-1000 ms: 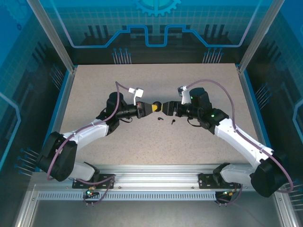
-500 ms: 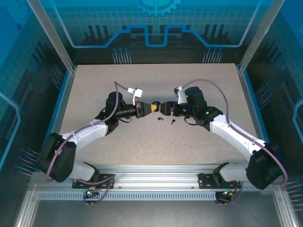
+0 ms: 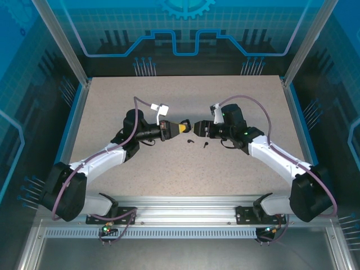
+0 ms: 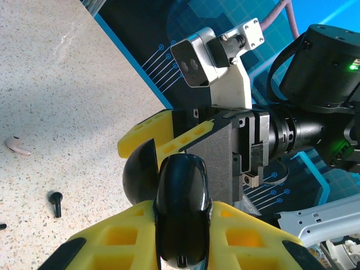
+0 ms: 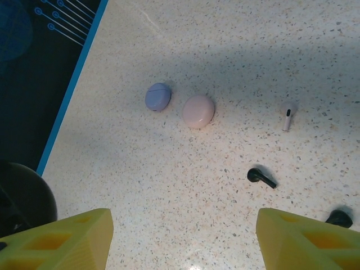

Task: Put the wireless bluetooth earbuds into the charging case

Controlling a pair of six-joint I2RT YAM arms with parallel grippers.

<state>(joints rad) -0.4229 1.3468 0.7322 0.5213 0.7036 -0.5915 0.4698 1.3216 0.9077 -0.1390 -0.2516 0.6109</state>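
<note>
Bench scene with both arms meeting tip to tip above the middle of the bench.

(a) The left jaws were pressed onto a glossy black charging case, pinching it between the yellow fingers and holding it clear of the bench. The case appeared to be hinged open, with its domed lid standing off to one side. Its interior faced away, so the contents could not be made out.

(b) The right jaws were spread wide, with nothing between their fingers. In the left wrist view one of those fingers stood just beside the lid of the held case. Whether it touched the lid could not be told.

(c) Two closed round cases lay on the bench well ahead of the right jaws. The lavender case and the pale pink case sat just beside each other, toward the side of the left-hand finger.

(d) Loose earbuds all lay on the bench, outside any case. A pale pink earbud was ahead of the right-hand finger of the right jaws. One black earbud lay nearer, in the gap between the two fingers' lines. A second black earbud lay just beside the tip of the right-hand finger.

(e) In the overhead view the two black earbuds lay on the bench close to the spot where the two sets of jaws met, toward the arm bases.
</note>
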